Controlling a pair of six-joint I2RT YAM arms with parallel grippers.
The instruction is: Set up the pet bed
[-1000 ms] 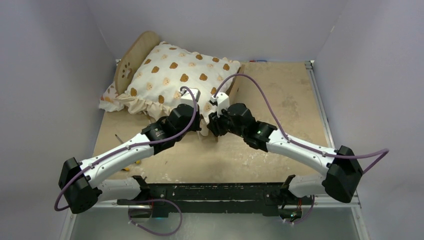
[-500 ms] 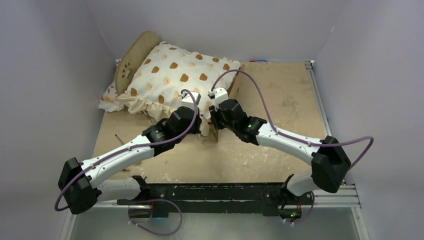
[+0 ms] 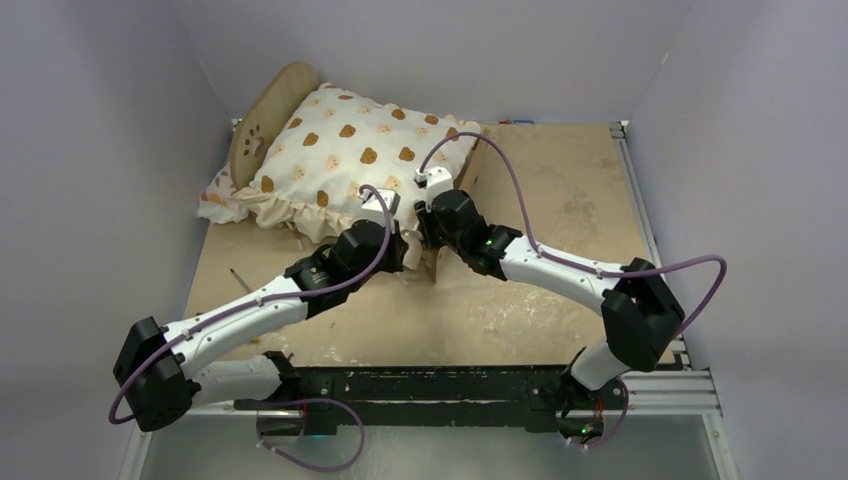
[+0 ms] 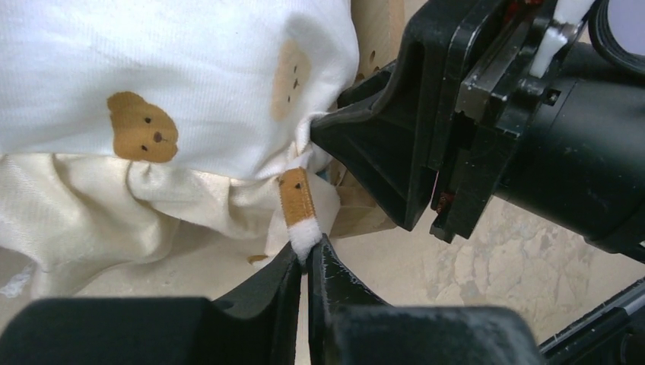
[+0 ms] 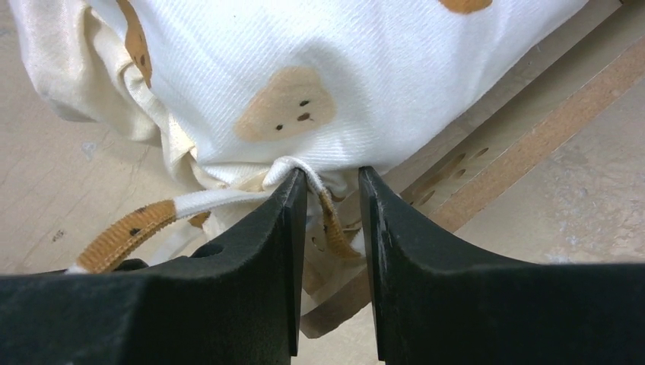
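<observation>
While the left fingers (image 4: 307, 257) clench the white end of a tan-and-white fabric tie strap (image 4: 297, 199), the right fingers (image 5: 332, 190) stand parted, grasping nothing, with another strap hanging loose in the gap between them. Both pairs meet at one corner of the large cream bear-print ruffled cushion (image 5: 365, 53), which bulges just above their tips. Under that cushion, beyond the fingers, sits the small light-wood pet bed (image 5: 525, 129), its side rail running off right of the right fingers over the sandy-brown desk (image 5: 586, 220).
</observation>
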